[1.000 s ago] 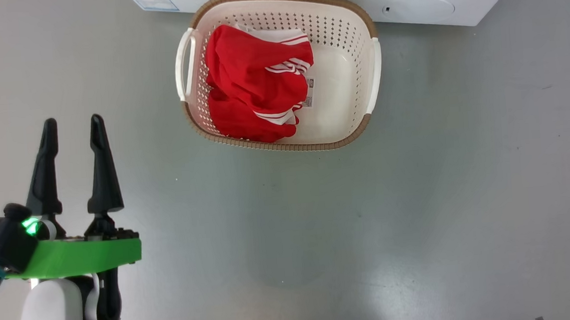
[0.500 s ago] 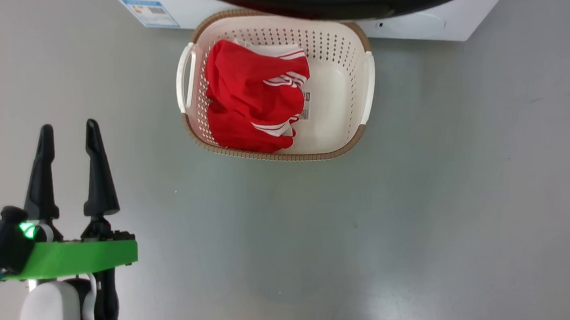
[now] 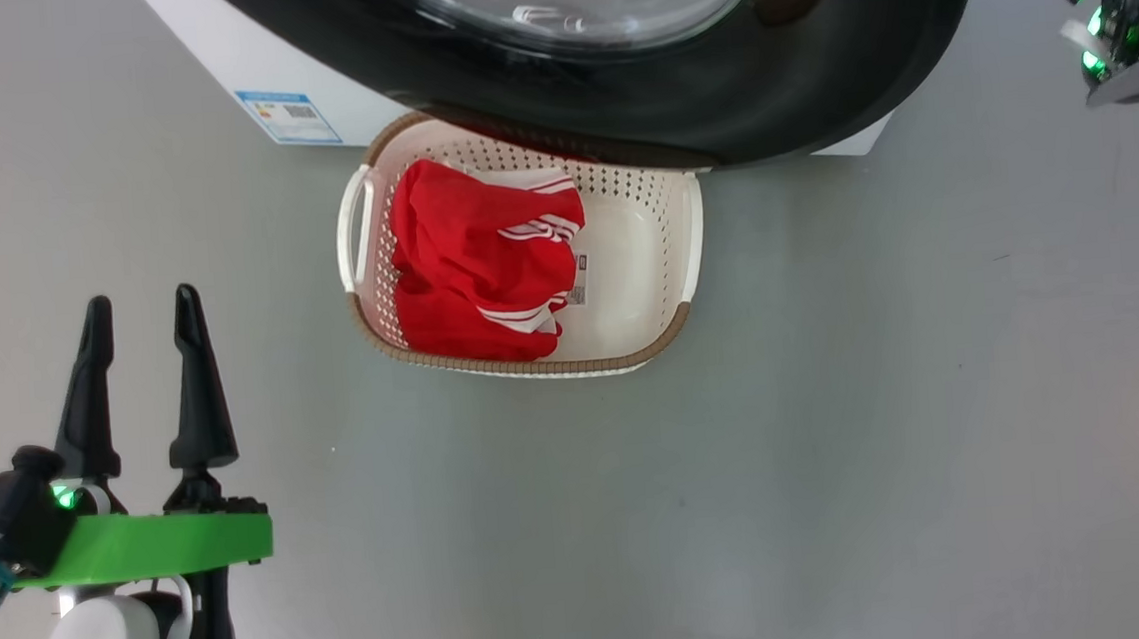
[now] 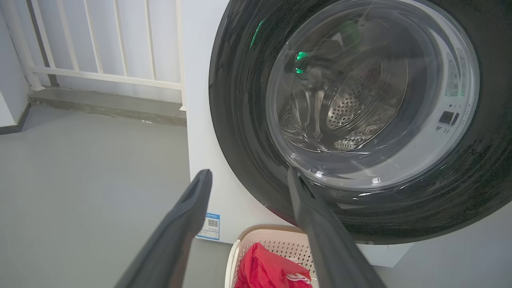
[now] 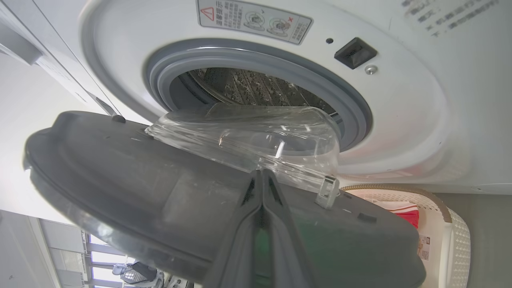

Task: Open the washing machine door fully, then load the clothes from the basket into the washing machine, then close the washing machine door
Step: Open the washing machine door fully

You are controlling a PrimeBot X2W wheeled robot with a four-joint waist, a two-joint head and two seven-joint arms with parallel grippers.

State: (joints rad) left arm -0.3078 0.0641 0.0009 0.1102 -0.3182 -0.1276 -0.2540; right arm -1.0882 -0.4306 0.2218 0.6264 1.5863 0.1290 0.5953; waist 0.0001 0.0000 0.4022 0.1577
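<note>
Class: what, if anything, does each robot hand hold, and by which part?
Nothing is held. The left hand is open and empty; the right hand is shut on nothing, by the washing machine door.

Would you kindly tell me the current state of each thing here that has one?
washing machine door, partly open, swung out above the basket.
washing machine, opening uncovered.
basket, upright on the floor, holding the clothes.
clothes, bunched in the basket's left half.
left gripper, jaws open, empty.
right gripper, jaws shut, against the door's inner face.
</note>
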